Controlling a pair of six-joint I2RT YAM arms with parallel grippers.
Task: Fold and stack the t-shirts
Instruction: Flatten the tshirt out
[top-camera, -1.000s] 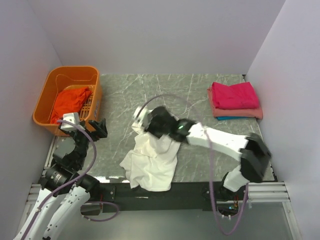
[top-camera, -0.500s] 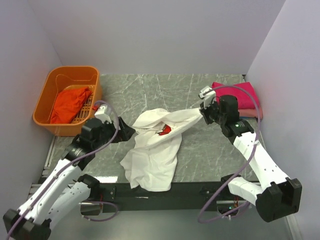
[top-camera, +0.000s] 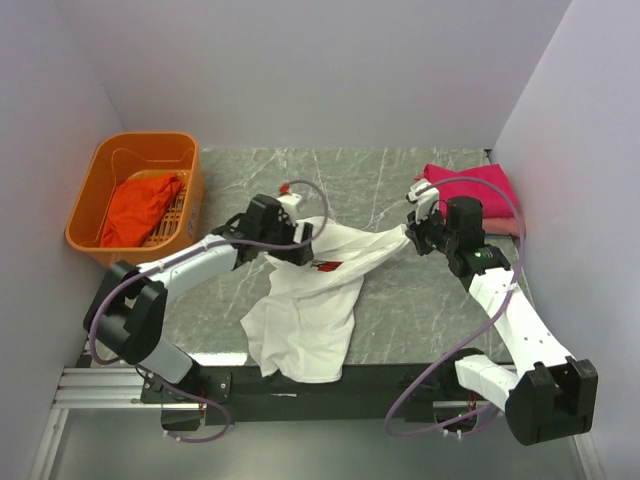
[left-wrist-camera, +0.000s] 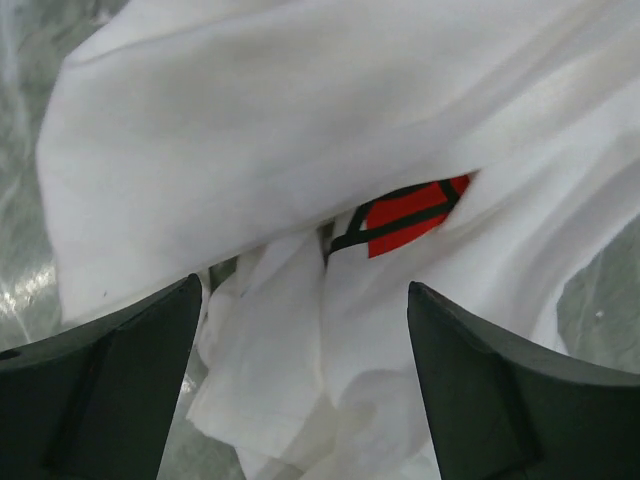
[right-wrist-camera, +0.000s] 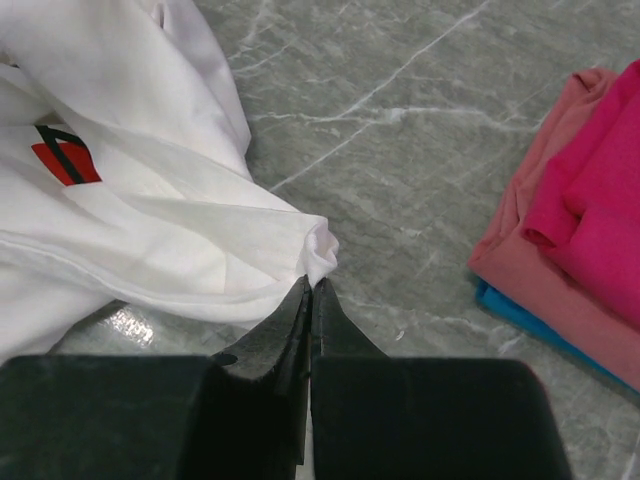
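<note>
Right of the basket (top-camera: 84, 200), your white shirt (top-camera: 310, 300) stretches lengthwise away from it, far corner pinched in the right gripper (right-wrist-camera: 310, 290). Your left gripper (left-wrist-camera: 300, 290) hovers spread over its red print (left-wrist-camera: 405, 215); you can't read any lettering.

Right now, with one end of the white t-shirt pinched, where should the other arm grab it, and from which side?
Take the white t-shirt by the thick fold at its left end, coming in at a slant from the left. The right gripper is shut on the opposite end, so gripping there should let the cloth be pulled flat. The open left gripper hangs just over it.
</note>
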